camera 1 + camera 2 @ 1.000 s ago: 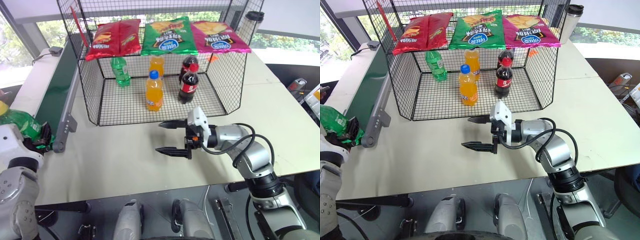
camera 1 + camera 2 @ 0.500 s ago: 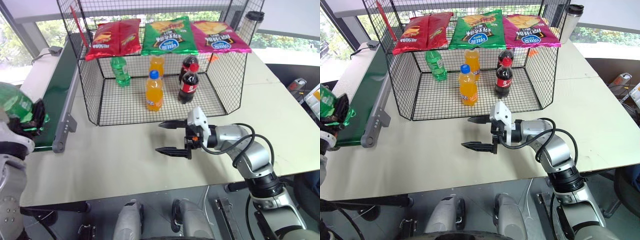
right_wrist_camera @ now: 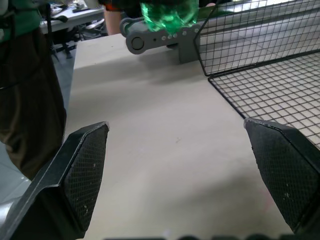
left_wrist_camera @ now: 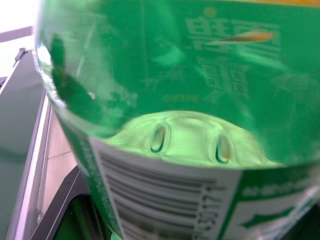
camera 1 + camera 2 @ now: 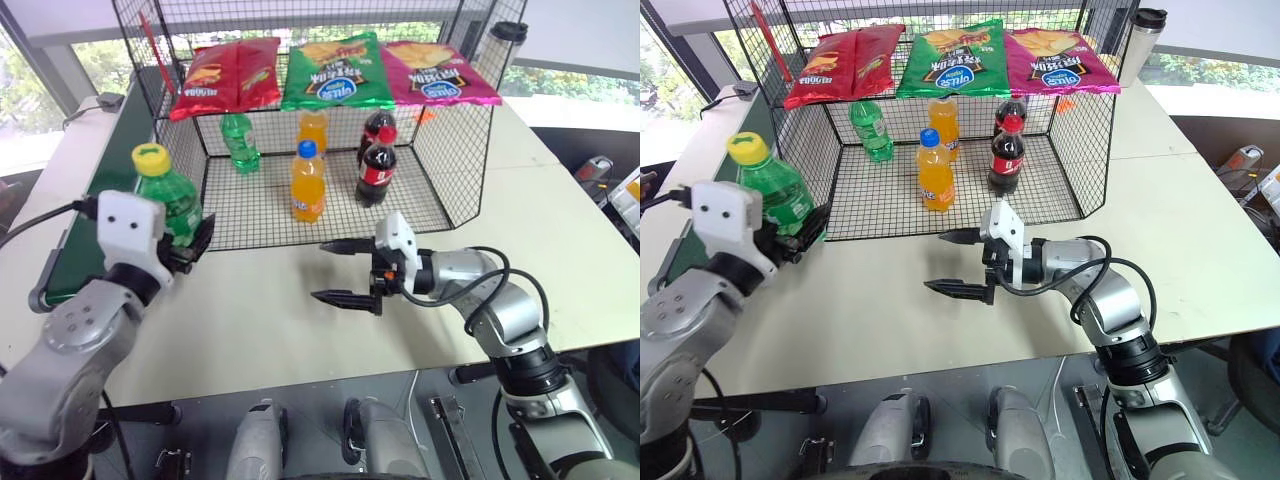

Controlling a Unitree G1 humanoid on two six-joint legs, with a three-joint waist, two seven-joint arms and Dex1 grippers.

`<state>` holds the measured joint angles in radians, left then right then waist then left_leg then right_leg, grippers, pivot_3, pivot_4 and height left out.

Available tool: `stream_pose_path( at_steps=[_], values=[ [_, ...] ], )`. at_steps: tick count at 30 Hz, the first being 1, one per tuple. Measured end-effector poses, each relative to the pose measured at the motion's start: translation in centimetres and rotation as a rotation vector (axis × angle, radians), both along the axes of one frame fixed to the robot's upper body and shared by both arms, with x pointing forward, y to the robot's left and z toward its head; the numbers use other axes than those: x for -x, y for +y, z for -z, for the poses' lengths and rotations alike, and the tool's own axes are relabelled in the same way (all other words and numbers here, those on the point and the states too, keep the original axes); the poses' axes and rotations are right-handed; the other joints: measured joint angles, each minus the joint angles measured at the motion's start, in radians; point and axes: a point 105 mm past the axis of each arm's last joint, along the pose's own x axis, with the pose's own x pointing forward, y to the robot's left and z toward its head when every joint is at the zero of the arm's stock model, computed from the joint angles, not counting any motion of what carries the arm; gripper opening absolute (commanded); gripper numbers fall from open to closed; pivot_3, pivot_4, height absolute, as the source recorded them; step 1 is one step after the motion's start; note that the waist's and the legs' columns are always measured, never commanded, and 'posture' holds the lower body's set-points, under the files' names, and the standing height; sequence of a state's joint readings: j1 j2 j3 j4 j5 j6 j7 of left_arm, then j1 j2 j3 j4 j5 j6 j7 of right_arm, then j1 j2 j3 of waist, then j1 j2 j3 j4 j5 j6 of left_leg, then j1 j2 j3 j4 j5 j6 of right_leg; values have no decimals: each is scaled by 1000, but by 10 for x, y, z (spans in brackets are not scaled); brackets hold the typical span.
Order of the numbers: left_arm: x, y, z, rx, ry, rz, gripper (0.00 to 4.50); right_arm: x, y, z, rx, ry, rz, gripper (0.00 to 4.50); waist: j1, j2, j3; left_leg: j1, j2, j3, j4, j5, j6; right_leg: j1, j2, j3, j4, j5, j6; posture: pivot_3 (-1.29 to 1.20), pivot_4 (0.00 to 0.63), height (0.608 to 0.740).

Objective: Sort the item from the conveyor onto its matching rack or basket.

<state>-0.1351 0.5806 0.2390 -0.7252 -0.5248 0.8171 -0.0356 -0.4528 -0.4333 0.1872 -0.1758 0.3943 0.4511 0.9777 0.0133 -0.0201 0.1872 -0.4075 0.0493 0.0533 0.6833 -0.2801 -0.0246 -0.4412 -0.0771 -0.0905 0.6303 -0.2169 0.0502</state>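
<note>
Left gripper (image 5: 185, 245) clamps the yellow-capped green bottle (image 5: 168, 200); right gripper (image 5: 337, 270) spread. Basket (image 5: 250, 215): five bottles, three chip bags. Left wrist view reveals barcode.

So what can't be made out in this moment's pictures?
- Left hand: its fingers, hidden by the green soda bottle and the wrist housing in the eye views.
- Bottle label text: blurred in the left wrist view.
- Conveyor: its near end hidden behind the left arm.
- Person: cut off by the right wrist view's edge.

- The basket (image 5: 455, 165) is open at its near side, facing the bare tabletop (image 5: 260, 310).
- Inside, an orange bottle (image 5: 307, 182) and a cola bottle (image 5: 377, 168) stand near that opening.
- The right hand (image 5: 338, 271) hangs just before the basket's opening, fingers spread.
</note>
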Motion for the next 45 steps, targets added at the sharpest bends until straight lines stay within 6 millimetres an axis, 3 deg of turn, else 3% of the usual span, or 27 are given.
stream_pose_path(
  at_steps=[6,17,25,26,29,30,39,45],
  values=[
    [-25,-11,12,32,1,-4,2735,-22,-11,21,48,-5,183,4500,0,0,0,-1,0,1,0,0,0,-1,0,0,0,1,3,0,150,740],
    [-83,-41,47,120,58,-25,2735,-34,-12,22,68,-43,246,4500,-2,0,0,-1,0,1,0,0,0,-1,0,0,0,2,3,0,150,740],
    [-117,-35,51,102,39,-102,2735,-33,-12,23,74,-27,230,4500,-1,0,0,-1,0,1,0,0,0,-1,0,0,0,2,4,0,150,740],
    [-118,-35,53,99,41,-104,2735,-33,-12,23,75,-25,231,4500,-1,0,0,-1,0,1,0,0,0,-1,0,0,0,2,4,0,150,740],
    [-120,-35,64,114,68,-108,4286,-32,-11,22,74,-26,229,4500,-1,0,0,-1,0,1,0,0,0,-1,0,0,0,2,4,0,150,740],
    [-120,-35,64,119,65,-107,4440,-32,-11,22,73,-27,230,4500,-1,0,0,-1,0,1,0,0,0,-1,0,0,0,2,4,0,150,740],
    [-117,-28,55,136,27,-124,4440,-33,-9,20,67,-33,226,4500,-1,0,0,0,0,1,0,0,0,0,0,0,1,2,4,0,150,740],
    [-101,-26,22,108,-70,-100,4440,-31,-7,20,64,-29,211,4500,-3,0,0,0,0,1,0,0,0,0,0,0,1,2,4,0,150,740]
  ],
)
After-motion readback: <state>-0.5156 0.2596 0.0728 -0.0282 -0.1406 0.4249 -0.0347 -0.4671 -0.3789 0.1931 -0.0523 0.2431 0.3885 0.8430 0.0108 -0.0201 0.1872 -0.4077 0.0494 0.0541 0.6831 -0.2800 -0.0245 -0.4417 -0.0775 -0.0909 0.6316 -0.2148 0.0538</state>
